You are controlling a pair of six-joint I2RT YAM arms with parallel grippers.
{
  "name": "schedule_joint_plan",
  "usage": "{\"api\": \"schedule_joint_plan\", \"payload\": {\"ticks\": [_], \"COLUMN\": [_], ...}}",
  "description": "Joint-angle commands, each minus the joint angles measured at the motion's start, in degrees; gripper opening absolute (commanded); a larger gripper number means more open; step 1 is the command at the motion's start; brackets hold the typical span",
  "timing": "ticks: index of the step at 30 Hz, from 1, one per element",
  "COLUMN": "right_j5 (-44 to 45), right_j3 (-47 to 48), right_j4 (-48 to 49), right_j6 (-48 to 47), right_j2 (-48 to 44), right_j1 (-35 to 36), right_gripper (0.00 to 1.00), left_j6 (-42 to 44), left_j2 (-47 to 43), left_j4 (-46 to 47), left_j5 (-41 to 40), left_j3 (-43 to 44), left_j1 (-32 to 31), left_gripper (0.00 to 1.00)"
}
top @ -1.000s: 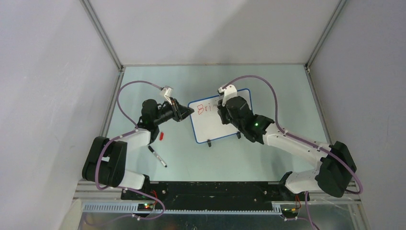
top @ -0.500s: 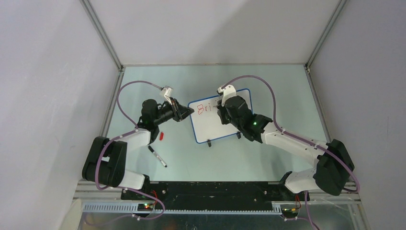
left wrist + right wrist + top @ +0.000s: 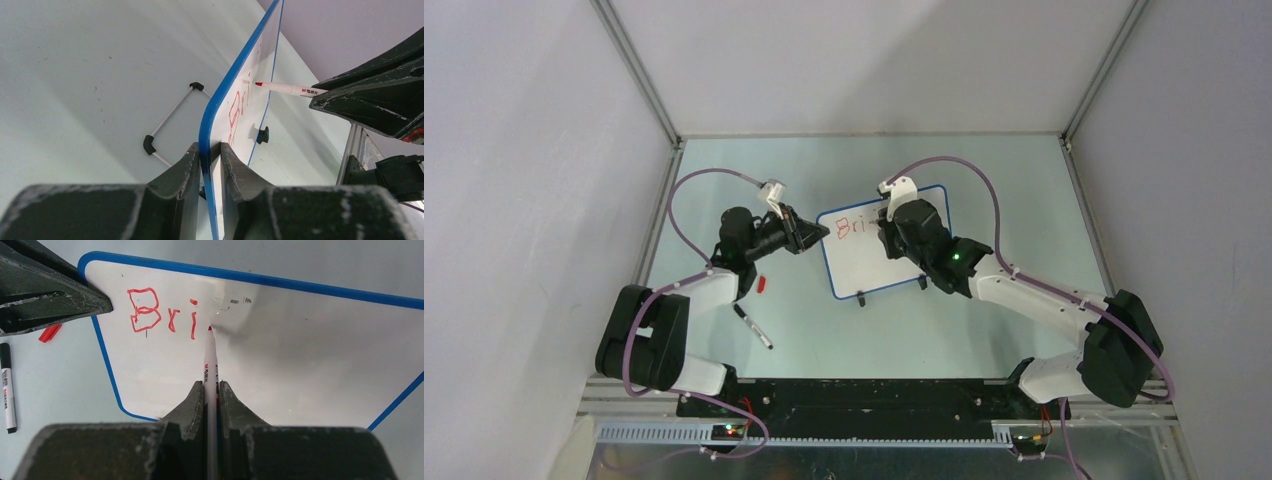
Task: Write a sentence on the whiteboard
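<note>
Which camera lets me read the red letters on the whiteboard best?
The right wrist camera. There the red letters face the lens, big and clear: "Bri". The top external camera shows them tiny on the whiteboard. The left wrist camera sees them slanted, almost edge-on.

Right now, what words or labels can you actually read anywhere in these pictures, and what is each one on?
"Bri": red handwriting on the whiteboard.
"M&G": printed on the barrel of the red-tipped marker; what follows it is blurred.
Label on the black marker lying on the table: too small to read.
</note>
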Motion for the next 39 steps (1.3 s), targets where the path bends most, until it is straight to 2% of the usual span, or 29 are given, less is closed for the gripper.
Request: {"api": "schedule_joint_plan", "payload": {"ticks": [1, 26, 39], "right_j5": [0.2, 0.4, -2.7], "right_j3": [2.9, 4.1, 4.1], "right_j4": [1.7, 1.4, 0.7], "right_j6": [0.3, 0.8, 0.6], "right_j2": [0.6, 2.5, 2.8], "right_j1": [-0.3, -1.2, -1.1], "right_gripper": [0.0, 0.0, 0.0], "left_j6": [1.4, 1.3, 1.4], "left_j2": [-1.4, -1.7, -1.8], "left_j4": [0.8, 1.1, 0.8], "left_j5": [0.2, 0.1, -0.1], "left_j3": [1.6, 1.3, 1.3], "left_j1": [0.0, -0.1, -0.2], "left_gripper": [0.23, 0.23, 0.23]}}
